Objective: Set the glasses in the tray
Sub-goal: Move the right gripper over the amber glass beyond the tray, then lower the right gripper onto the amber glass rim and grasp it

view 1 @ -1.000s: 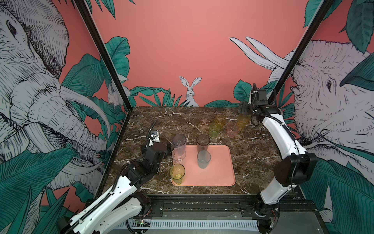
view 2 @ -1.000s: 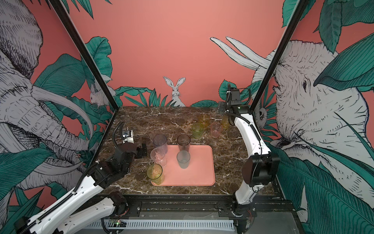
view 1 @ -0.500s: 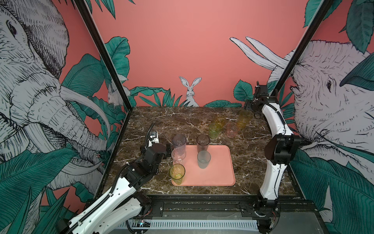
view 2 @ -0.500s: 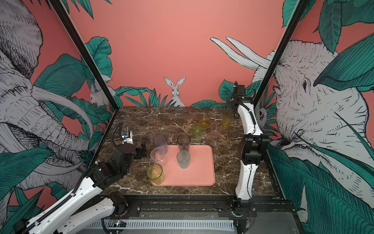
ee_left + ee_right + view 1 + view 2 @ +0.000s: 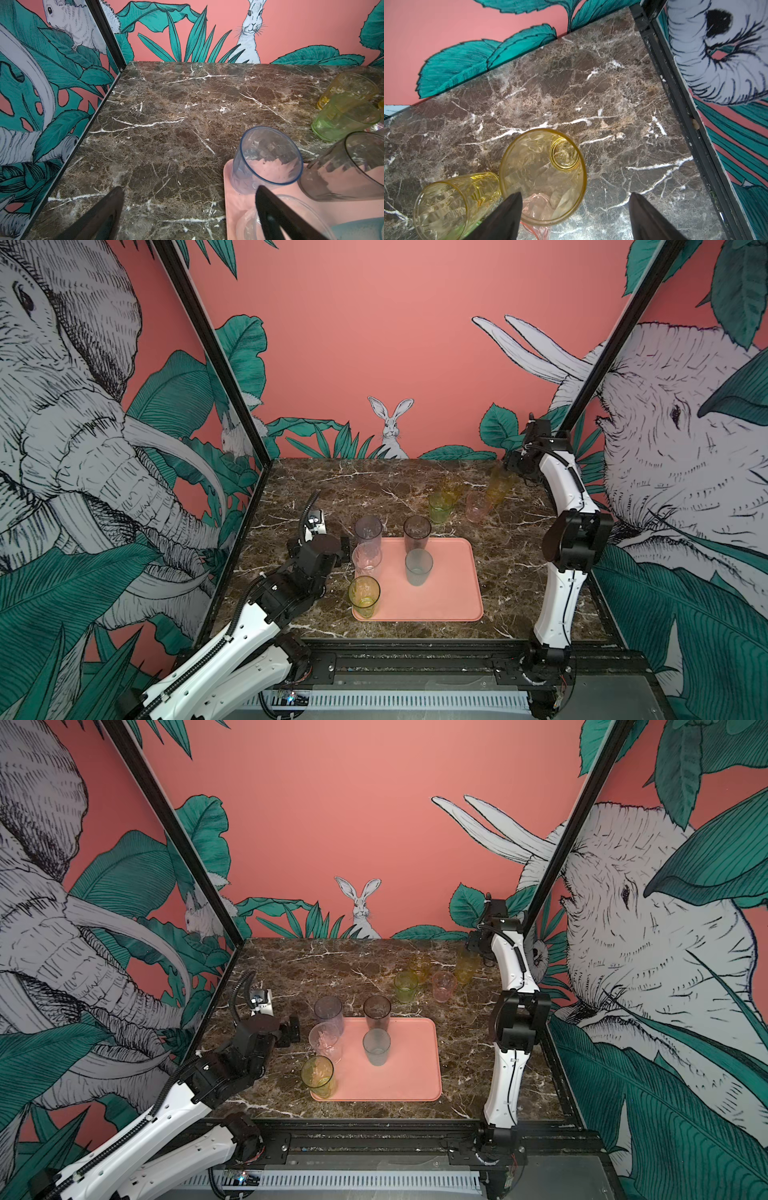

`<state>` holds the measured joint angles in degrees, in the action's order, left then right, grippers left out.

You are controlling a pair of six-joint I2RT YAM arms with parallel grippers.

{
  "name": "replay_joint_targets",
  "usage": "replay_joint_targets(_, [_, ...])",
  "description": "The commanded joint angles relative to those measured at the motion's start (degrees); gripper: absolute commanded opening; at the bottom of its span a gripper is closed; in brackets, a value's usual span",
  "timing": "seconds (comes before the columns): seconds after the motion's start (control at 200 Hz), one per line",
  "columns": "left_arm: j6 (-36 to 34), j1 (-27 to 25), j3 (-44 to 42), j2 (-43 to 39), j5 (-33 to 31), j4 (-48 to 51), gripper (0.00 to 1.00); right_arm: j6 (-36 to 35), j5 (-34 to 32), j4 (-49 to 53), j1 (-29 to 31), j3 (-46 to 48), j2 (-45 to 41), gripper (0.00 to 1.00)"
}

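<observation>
Right gripper (image 5: 574, 216): fingers (image 5: 504, 216) spread wide, clamping nothing. It hangs over the far right corner of the marble table (image 5: 515, 564), above the tall amber tumbler (image 5: 543, 176). 1 finger crosses that tumbler's rim in the right wrist view; contact cannot be told.

Left gripper (image 5: 187, 218): fingers (image 5: 276, 214) apart, empty, high over the table just beside the left edge of the tray (image 5: 449, 593).

On the tray, 5 tumblers, all upright:
- grey-violet tumbler (image 5: 368, 531), far left corner
- smoky brown tumbler (image 5: 417, 533), far edge
- clear tumbler (image 5: 367, 558), left edge, nearest the left gripper
- frosted blue-grey tumbler (image 5: 419, 566), toward the middle
- yellow-green tumbler (image 5: 364, 595), near left corner

The right half of the tray is bare.

Off the tray, 4 tumblers cluster at the far right of the table: the tall amber one, a short amber tumbler (image 5: 451, 489), a green tumbler (image 5: 441, 506) and a pink tumbler (image 5: 478, 506). All are well apart from the tray.
</observation>
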<state>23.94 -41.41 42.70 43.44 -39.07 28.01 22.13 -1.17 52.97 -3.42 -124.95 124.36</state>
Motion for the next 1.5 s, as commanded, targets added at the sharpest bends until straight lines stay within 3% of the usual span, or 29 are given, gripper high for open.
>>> replay_joint_targets(0.0, [0.5, 0.3, -0.7, -0.3, -1.1, 1.4, 0.99, 0.1, 0.3, -0.2, -0.4, 1.2, 0.1, 0.81])
replay_joint_targets(0.54, [1.8, 0.3, -1.1, -2.3, -0.6, 2.2, 0.99, 0.0, 3.4, -1.9, -2.2, 2.2, 2.1, 0.66])
replay_joint_targets(1.146, [2.0, 0.3, -0.8, -1.1, 0.4, 2.2, 0.99, 1.2, 7.0, -4.1, -2.9, 4.2, 2.3, 0.32])
replay_joint_targets(1.496, [2.2, 0.3, -0.9, -0.9, 0.4, 2.3, 0.99, 1.6, 7.9, -3.8, -2.9, 4.0, 2.8, 0.22])
